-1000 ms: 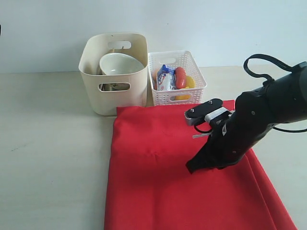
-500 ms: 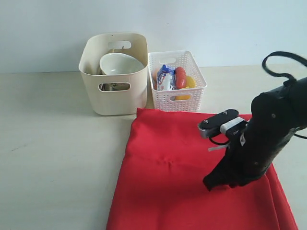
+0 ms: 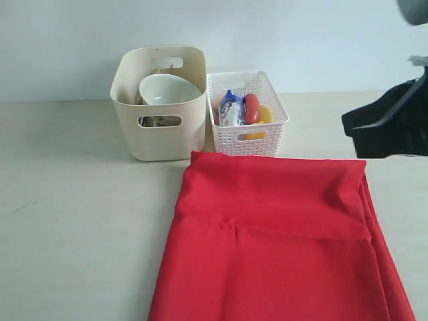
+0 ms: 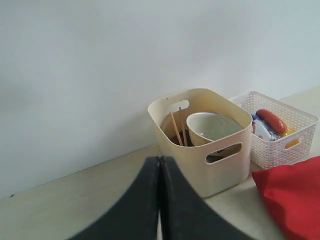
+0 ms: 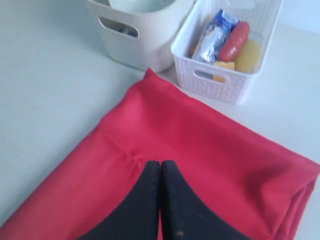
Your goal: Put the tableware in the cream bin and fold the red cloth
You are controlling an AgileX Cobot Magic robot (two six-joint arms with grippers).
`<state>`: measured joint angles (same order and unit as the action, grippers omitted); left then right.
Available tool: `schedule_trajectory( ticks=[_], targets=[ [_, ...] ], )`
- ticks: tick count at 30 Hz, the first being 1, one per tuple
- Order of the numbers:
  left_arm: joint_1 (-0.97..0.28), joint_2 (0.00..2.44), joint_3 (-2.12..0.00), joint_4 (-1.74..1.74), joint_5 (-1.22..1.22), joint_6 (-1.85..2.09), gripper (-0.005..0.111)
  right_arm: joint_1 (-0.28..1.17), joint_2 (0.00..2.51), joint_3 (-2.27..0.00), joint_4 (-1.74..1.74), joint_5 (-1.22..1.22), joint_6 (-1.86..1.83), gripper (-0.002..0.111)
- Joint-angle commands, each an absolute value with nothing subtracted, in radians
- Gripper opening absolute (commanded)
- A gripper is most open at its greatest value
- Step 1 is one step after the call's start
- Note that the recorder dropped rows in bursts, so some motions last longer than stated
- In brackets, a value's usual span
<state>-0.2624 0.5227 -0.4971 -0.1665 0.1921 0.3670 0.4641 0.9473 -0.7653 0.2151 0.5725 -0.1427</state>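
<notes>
The cream bin [image 3: 158, 100] stands at the back with the white bowl [image 3: 167, 88] tilted inside it. The left wrist view shows the bowl [image 4: 212, 126] and wooden chopsticks [image 4: 175, 129] leaning in the bin [image 4: 220, 170]. The red cloth [image 3: 281, 241] lies in front, its far part doubled over in a flat band. My right gripper [image 3: 349, 128] hangs shut above the cloth's far right corner, holding nothing. Its wrist view shows the gripper [image 5: 160, 163] over the cloth [image 5: 215, 145]. My left gripper [image 4: 160, 159] is shut and empty, left of the bin.
A white lattice basket [image 3: 246, 110] with a milk carton, sausage and yellow food stands right of the bin, touching the cloth's far edge. Bare table [image 3: 73, 200] stretches to the left of the cloth. A pale wall runs behind the containers.
My right gripper has lifted off the cloth and moved up and to the right. The cloth's far part slid right with it at first and now lies still.
</notes>
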Motion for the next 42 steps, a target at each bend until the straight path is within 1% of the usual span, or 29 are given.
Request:
schedule_trajectory(
  ticks=[1,11,16,22,28,35,39,42],
  targets=[
    [-0.268,0.482,-0.469,-0.170,0.194,0.352,0.000,0.466,0.790,-0.689,0.318,0.499,-0.225,0.000],
    [-0.268,0.409,-0.450,-0.277,0.179,0.332,0.000,0.466,0.440,-0.613,0.358,0.492,-0.240,0.000],
    [-0.268,0.347,-0.440,-0.355,0.160,0.329,0.000,0.466,0.394,-0.613,0.369,0.537,-0.238,0.000],
    [-0.268,0.203,-0.419,-0.331,0.155,0.337,0.000,0.466,0.325,-0.626,0.443,0.637,-0.313,0.000],
    [-0.268,0.062,-0.406,-0.327,0.152,0.337,0.000,0.466,0.194,-0.633,0.345,0.788,-0.311,0.000],
    [-0.268,0.019,-0.339,-0.331,0.055,0.333,0.000,0.466,0.056,-0.542,0.315,0.700,-0.311,0.000],
    [-0.268,0.019,-0.309,-0.331,-0.012,0.333,0.000,0.466,0.028,-0.503,0.315,0.699,-0.310,0.000],
    [-0.268,0.019,-0.307,-0.331,-0.009,0.333,0.000,0.466,0.024,-0.486,0.315,0.696,-0.310,0.000]
  ],
)
